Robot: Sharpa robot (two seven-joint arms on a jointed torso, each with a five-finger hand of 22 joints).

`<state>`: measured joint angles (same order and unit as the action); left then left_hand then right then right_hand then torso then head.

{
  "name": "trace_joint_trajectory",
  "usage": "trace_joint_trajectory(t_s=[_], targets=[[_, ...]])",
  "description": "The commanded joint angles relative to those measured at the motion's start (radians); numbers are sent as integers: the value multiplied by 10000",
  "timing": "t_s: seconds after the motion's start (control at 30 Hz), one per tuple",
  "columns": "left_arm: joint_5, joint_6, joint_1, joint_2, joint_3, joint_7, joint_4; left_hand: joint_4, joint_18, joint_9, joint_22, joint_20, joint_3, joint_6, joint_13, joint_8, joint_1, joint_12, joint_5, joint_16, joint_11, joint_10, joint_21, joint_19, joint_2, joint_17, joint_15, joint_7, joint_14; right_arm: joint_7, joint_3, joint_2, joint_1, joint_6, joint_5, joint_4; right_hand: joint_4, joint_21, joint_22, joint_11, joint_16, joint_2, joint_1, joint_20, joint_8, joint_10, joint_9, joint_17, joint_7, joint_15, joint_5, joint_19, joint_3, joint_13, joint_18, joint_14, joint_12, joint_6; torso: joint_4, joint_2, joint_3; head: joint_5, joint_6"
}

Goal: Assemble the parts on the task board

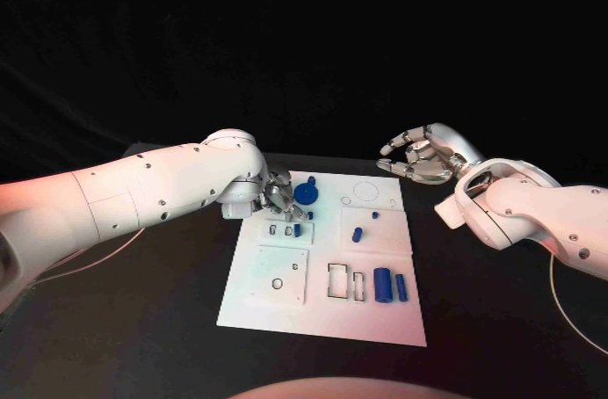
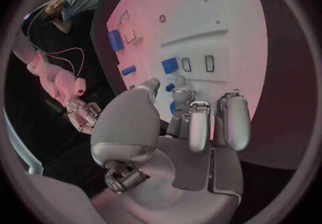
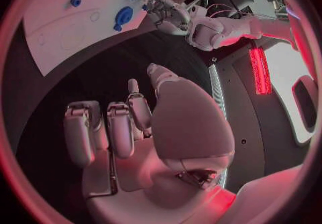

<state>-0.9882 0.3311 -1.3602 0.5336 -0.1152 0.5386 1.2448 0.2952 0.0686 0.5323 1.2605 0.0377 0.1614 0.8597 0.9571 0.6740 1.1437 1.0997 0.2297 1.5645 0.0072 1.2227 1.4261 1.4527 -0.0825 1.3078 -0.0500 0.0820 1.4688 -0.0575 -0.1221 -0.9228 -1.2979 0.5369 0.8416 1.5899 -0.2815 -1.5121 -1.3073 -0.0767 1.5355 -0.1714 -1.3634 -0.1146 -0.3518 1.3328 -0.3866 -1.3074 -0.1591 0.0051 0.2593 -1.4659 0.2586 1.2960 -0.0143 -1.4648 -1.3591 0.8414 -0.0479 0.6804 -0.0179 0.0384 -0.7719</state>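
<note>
The white task board [image 1: 272, 307] lies in the middle of the black table. My left hand [image 1: 281, 201] hovers low over the board's far left part, its fingers [image 2: 198, 122] bunched and nearly closed, with nothing plainly held. A round blue part [image 1: 306, 191] stands just beside them. A small blue block [image 2: 170, 65] sits by two slots ahead of the fingertips. My right hand [image 1: 424, 155] hangs in the air past the board's far right corner, its loosely bent fingers [image 3: 121, 127] empty.
Two blue cylinders [image 1: 383, 285] lie side by side near the board's right edge, next to two rectangular slots [image 1: 338, 280]. A small blue peg [image 1: 358, 234] stands mid-board. A round outline [image 1: 366, 191] marks the far right corner. Black table surrounds the board.
</note>
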Motion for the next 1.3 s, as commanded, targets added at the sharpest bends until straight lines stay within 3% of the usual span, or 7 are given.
trace_joint_trajectory(t_s=[0.03, 0.83, 1.3], targets=[[-20, 402, 9, -19, 0, 53, 14, -11, -104, 11, 13, 8, -72, -46, 12, 66, -100, 60, 45, 52, -7, 55, 34, 64, 15, 2610, -66, -24, 1014, 22, -1, 13, 11, -69, 146, -7, 2, 62, -2180, 43, -66, -3, 93, 76, -30, 13, -8, -1392, 44, -48, 66, -627, 71, -2, -44, -774, -31, 42, 11, 1, 6, -2, -14], [162, 634, 135, -159, -10, 67, -51, -34, -120, 53, 115, 8, -5, -78, 53, 103, 43, 96, 121, 63, -20, 47, 91, 87, 49, 2630, -73, -38, 1020, 46, -4, 121, 76, -94, 155, -93, 2, 77, -2170, 45, -71, -4, 95, 79, -36, 25, -7, -1380, 45, -50, 89, -618, 77, 7, -48, -772, -39, 44, 7, 6, 20, -13, -114], [298, 715, 167, -190, -16, 57, -92, -41, -131, 110, 217, -1, 547, -152, 113, 130, 683, 123, 143, 63, -48, 5, 155, 81, 214, 2630, -94, -67, 1020, 52, -5, 140, 93, -104, 155, -107, 2, 77, -2170, 45, -71, -4, 95, 79, -36, 25, -7, -1380, 45, -50, 89, -618, 77, 7, -48, -772, -39, 44, 5, 10, 17, -20, -129]])
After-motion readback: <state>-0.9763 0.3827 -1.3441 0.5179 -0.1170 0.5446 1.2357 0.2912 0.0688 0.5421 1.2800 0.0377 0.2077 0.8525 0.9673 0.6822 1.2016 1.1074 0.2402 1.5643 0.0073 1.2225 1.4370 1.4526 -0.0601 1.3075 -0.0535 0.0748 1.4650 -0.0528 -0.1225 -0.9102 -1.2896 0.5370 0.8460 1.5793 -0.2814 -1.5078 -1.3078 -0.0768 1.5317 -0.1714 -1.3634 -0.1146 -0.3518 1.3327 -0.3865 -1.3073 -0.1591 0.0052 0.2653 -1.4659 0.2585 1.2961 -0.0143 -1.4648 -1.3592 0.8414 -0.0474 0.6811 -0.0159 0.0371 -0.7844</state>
